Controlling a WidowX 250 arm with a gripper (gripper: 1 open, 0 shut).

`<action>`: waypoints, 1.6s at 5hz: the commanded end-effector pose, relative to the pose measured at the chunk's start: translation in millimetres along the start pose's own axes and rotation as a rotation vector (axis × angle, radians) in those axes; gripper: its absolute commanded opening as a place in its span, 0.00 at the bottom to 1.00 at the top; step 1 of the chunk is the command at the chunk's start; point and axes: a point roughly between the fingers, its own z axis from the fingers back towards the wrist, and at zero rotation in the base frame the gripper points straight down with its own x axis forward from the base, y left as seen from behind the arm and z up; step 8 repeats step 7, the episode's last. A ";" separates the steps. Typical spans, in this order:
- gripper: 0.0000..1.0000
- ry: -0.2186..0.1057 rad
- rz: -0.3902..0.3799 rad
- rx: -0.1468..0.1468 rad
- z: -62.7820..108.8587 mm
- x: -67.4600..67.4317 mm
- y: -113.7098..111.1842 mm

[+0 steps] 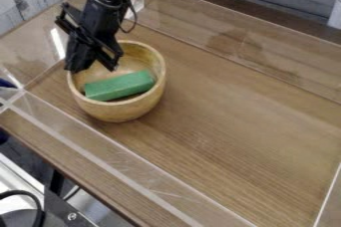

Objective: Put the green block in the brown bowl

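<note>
The green block lies flat inside the brown bowl, slanting across its hollow. My black gripper hangs at the bowl's far-left rim, pointing down into the hollow just left of the block. Its fingers are open and hold nothing. A small gap shows between the fingertips and the block's left end.
The bowl sits on a wooden table with clear raised walls along the front edge and the right side. A light grey backdrop runs along the far edge.
</note>
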 end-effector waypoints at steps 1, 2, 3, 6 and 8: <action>0.00 -0.030 -0.047 -0.073 14.3 -0.4 10.1; 0.00 -0.026 -0.107 -0.160 19.7 -2.3 14.7; 0.00 -0.058 -0.113 -0.154 22.6 -2.4 9.9; 0.00 -0.123 -0.128 -0.110 37.6 3.5 9.6; 0.00 -0.109 -0.138 -0.084 36.3 7.3 11.1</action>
